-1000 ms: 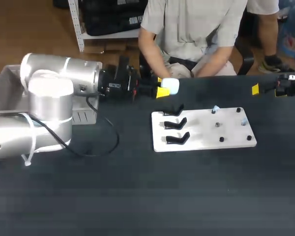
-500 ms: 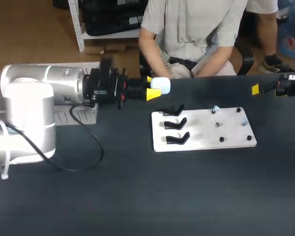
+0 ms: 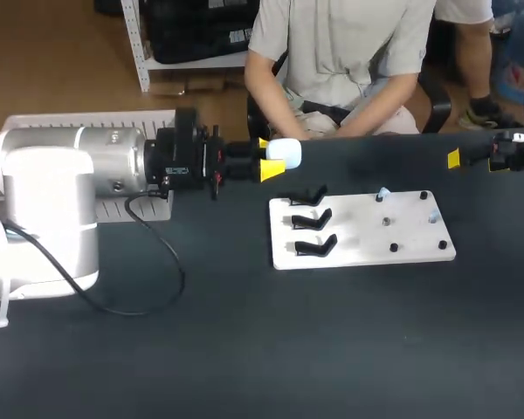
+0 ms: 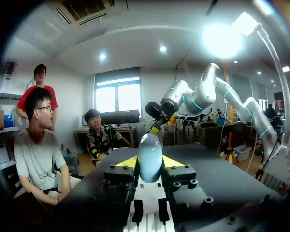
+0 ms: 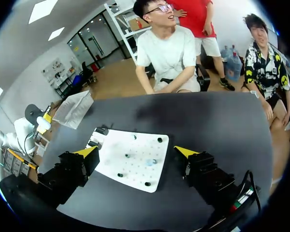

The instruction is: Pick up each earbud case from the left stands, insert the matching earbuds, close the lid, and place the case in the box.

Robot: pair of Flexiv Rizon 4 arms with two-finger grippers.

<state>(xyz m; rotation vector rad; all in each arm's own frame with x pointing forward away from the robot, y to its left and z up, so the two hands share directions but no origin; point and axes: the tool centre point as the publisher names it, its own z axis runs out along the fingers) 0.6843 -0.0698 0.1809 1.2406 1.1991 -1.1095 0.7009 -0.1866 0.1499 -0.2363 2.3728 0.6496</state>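
My left gripper [image 3: 266, 162] is held level above the table's far left part, shut on a white, rounded earbud case [image 3: 284, 151]. In the left wrist view the case [image 4: 150, 157] stands upright between the yellow fingertips of the left gripper [image 4: 149, 163]. To the right of the case lies a white board [image 3: 362, 249] with three bare black stands [image 3: 313, 219] along its left side. Small pale earbuds [image 3: 382, 194] sit on pegs on the board's right part. My right gripper [image 3: 476, 161] hangs open at the far right edge, and in its own view the right gripper [image 5: 136, 152] looks down on the board [image 5: 130, 162].
A white slotted box [image 3: 144, 208] stands at the far left, partly hidden behind my left arm; it also shows in the right wrist view as the box [image 5: 72, 108]. A person sits at the table's far edge, hands near the case.
My left arm has drawn back to the left with the case, and its forearm has swung round. The right arm has kept still.
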